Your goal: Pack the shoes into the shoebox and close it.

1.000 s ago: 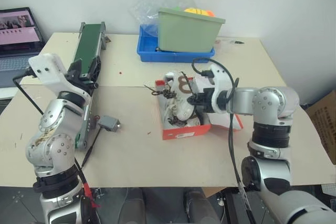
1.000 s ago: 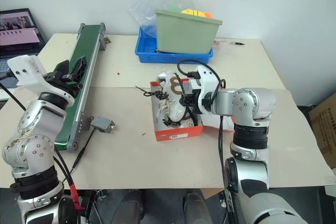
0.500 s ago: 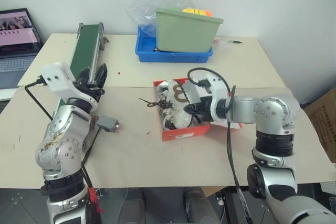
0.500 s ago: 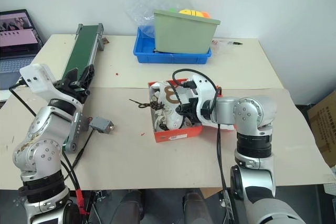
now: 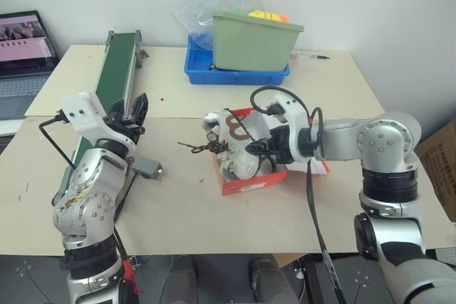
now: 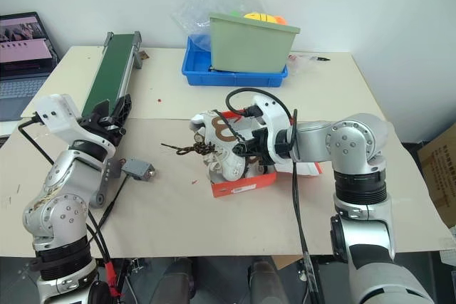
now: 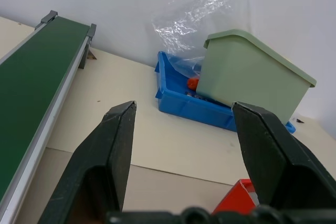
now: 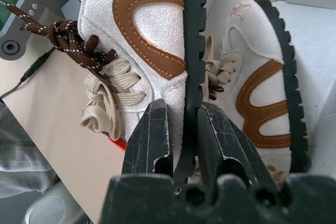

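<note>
- Shoebox (image 5: 246, 181): red-orange, white inside, stood open near the middle of the table (image 5: 214, 226).
- First shoe (image 8: 262, 93): off-white with brown trim, lay on its side inside the shoebox.
- Second shoe (image 8: 142, 35): tilted at the box's left wall, partly over the rim, its dark brown laces (image 5: 203, 147) trailing out over the table.
- Right gripper (image 8: 184, 129): reached into the box, fingers pinching the second shoe at its toe end and black sole.
- Left gripper (image 7: 184, 145): held above the table's left part, well apart from the box, fingers spread with nothing between them.
- Green conveyor belt (image 5: 117, 69): along the left side.
- Blue tray (image 5: 235, 72) with pale green bin (image 5: 253, 40): at the far edge.
- Small grey box (image 5: 147, 168): beside the belt.
</note>
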Controlling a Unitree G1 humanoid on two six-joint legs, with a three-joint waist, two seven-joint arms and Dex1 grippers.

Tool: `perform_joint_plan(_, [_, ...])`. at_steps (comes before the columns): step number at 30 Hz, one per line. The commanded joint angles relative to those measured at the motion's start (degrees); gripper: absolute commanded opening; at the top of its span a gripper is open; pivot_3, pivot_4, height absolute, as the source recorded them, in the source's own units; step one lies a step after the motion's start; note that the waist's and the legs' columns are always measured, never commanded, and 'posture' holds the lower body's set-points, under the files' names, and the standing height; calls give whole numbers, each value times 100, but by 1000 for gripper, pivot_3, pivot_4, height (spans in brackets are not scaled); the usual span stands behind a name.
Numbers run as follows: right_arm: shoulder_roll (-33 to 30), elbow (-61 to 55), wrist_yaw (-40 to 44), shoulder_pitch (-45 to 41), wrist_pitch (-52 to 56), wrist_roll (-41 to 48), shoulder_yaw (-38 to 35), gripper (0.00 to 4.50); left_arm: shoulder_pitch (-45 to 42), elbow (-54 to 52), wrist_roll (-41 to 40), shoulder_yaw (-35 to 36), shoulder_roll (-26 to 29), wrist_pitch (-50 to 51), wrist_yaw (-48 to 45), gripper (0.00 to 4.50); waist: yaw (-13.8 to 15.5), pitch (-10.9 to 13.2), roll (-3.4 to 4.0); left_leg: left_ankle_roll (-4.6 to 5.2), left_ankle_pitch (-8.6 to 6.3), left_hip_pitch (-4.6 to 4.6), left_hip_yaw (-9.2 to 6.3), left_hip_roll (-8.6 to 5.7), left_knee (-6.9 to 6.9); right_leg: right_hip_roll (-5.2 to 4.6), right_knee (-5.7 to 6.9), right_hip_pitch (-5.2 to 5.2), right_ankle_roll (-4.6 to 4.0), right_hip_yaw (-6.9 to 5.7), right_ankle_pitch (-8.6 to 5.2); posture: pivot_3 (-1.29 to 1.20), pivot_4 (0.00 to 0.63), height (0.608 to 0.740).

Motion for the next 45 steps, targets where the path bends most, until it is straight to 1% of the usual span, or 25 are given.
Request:
perform_joint_plan(1, [188,-5,56,-31,44,-39,-6,331,20,-396,-52,129,146,52,76,3112,-4,0,0,0,0,0,0,0,0,0,0,0,0,0,0,0,150,740])
perform_joint_plan(5, [422,70,118,31,38,-225,5,331,35,-540,-113,169,200,192,175,3112,-3,0,0,0,0,0,0,0,0,0,0,0,0,0,0,0,150,740])
perform_joint_plan(8, [619,303,286,176,-191,-488,179,331,80,-699,-126,202,308,351,265,3112,-3,0,0,0,0,0,0,0,0,0,0,0,0,-1,0,0,150,740])
perform_joint_plan(11, [608,608,534,220,-510,-823,378,331,138,-877,-205,313,401,522,349,3112,-2,0,0,0,0,0,0,0,0,0,0,0,0,0,0,0,150,740])
perform_joint_plan(15, [418,935,878,240,-1024,-1348,699,331,211,-1100,-353,494,506,745,490,3112,-14,-2,-4,0,0,4,0,0,1,0,1,1,0,0,0,0,150,740])
perform_joint_plan(21, [205,1237,1213,174,-1382,-1774,629,331,207,-1226,-468,537,528,896,615,3112,-8,-3,-4,0,0,6,0,0,1,0,1,3,0,0,0,0,150,740])
perform_joint_plan(24, [5,1345,1434,123,-1625,-2040,789,331,137,-1199,-477,465,521,889,647,3112,22,-3,-4,0,0,6,0,0,3,0,1,4,0,-1,0,0,150,740])
perform_joint_plan(25, [-116,1386,1548,89,-1783,-2182,927,331,99,-1182,-472,430,527,881,645,3112,26,-3,-5,-1,0,6,0,-1,4,0,0,5,0,-1,0,0,150,740])
perform_joint_plan(27, [-528,1549,1818,-38,-2453,-2822,1512,331,30,-1138,-460,386,535,861,641,3112,40,-3,-5,-1,0,5,0,-1,6,0,-2,6,0,0,0,0,150,740])
perform_joint_plan(29, [-805,1729,1976,-149,-3026,-3373,1962,331,4,-1119,-454,375,540,854,641,3112,47,-3,-5,-1,0,5,1,-2,7,-1,-4,6,2,1,0,0,150,740])
perform_joint_plan(31, [-933,1790,1994,-223,-3429,-3783,2210,331,-2,-1124,-456,379,544,855,645,3112,46,-4,-6,-2,-1,6,1,-2,7,-1,-9,6,2,1,-1,0,150,740])
perform_joint_plan(32, [-929,1756,2020,-232,-3458,-3844,2234,331,1,-1130,-461,382,545,855,644,3112,45,-5,-8,-2,-1,6,1,-2,6,0,-10,6,2,1,-1,0,150,740])
perform_joint_plan(35, [-807,1572,2108,-170,-3316,-3855,2143,331,13,-1136,-459,371,549,857,635,3112,24,-6,-9,-2,-1,5,1,-1,3,0,-11,6,2,3,-1,0,150,740])
perform_joint_plan(37, [-604,1450,2104,-69,-2983,-3635,1885,331,6,-1136,-450,347,540,855,641,3112,18,-6,-9,-1,-1,5,1,-1,2,0,-9,6,1,4,0,0,150,740])
perform_joint_plan(39, [-276,1511,1991,27,-2451,-3335,1370,331,-9,-1138,-443,324,535,856,653,3112,9,-8,-12,-1,0,5,0,-1,4,0,-7,7,1,4,0,0,150,740])
perform_joint_plan(41, [-89,1575,1862,134,-2064,-3289,1033,331,-24,-1151,-457,317,534,864,671,3112,9,-9,-15,-1,0,6,0,-1,4,0,-4,8,1,4,0,0,150,740])
perform_joint_plan(44, [435,1784,1541,314,-1328,-3018,-60,331,-7,-1205,-482,316,539,886,697,3112,13,-12,-18,-1,0,6,0,-1,4,0,-4,8,1,3,0,0,150,740])
perform_joint_plan(45, [495,1793,1484,400,-1229,-3017,-231,331,-1,-1218,-485,321,541,891,711,3112,14,-13,-20,-1,0,6,-1,-1,4,0,-4,8,1,3,0,0,150,740])
